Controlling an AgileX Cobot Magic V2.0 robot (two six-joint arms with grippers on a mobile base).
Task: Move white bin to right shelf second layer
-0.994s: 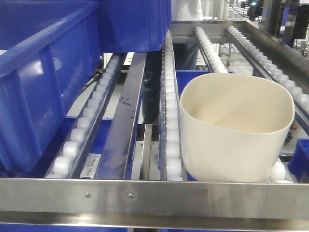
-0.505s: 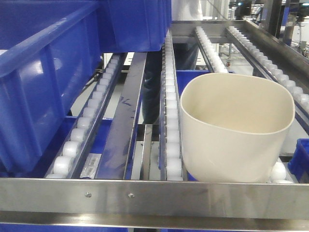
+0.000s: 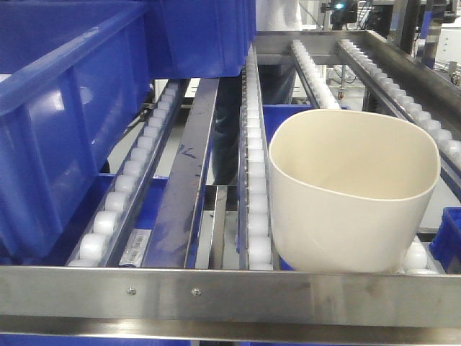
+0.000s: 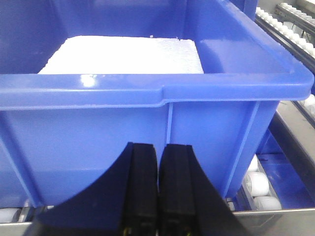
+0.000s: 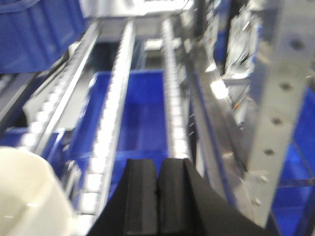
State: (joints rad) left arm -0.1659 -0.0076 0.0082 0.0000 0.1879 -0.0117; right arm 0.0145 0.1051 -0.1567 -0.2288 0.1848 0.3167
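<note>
The jaws of the left gripper (image 4: pixel 158 189) are pressed together with nothing between them, right in front of a blue crate (image 4: pixel 147 93). The jaws of the right gripper (image 5: pixel 157 196) are closed too, and nothing is held. The white bin (image 3: pixel 353 191) is seen standing upright on the roller tracks (image 3: pixel 253 144) of the shelf level, just behind the flat steel front rail (image 3: pixel 230 292). No gripper is touching it. The job looks done or almost done. Maybe only the arms are left to be pulled away.
</note>
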